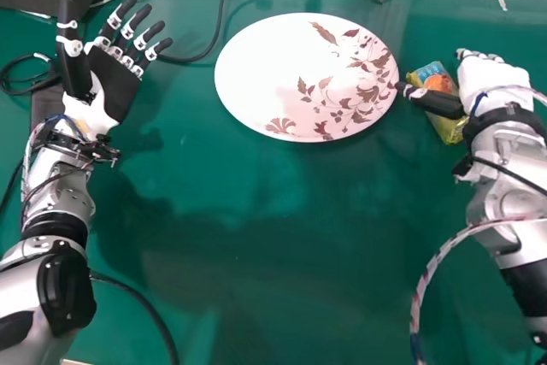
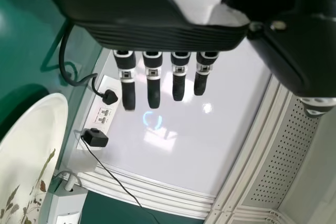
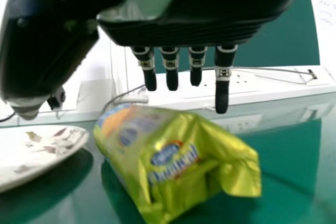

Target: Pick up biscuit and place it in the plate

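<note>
Looks like a lab: wall sockets [image 2: 103,113], cables [image 1: 222,8], green tabletop [image 1: 256,245].

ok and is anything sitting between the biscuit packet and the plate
No other object is visible between the packet and the plate; only the right hand's thumb spans that gap in the head view.

A green table [image 1: 256,254] bears a plate [image 1: 265,74]; biscuit packet [image 1: 449,128]; black cables [image 1: 219,20].

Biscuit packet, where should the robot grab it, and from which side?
Probably round the packet's plump middle, with the right hand coming from the side away from the plate. It lies down and is longer than wide, so squeezing across the narrow way should fit. Its crinkled end looks thin and floppy, so skip that.
</note>
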